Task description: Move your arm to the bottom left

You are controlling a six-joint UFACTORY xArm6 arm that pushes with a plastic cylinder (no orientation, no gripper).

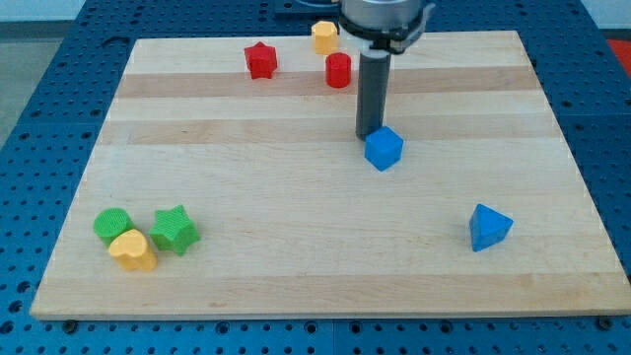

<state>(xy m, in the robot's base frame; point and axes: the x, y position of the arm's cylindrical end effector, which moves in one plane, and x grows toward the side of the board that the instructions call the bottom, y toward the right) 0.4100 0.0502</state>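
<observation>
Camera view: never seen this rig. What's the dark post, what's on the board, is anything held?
One camera looks down at a wooden board on a blue perforated bench. The dark post is the robot arm's rod; it has no gripper, so nothing is held, it only pushes. My tip sits at the upper left edge of the blue cube, though contact cannot be confirmed. Near the view's top: red star, red cylinder, yellow block. At the view's right: blue triangular block. At the bottom left, clustered: green cylinder, green star, yellow block.
</observation>
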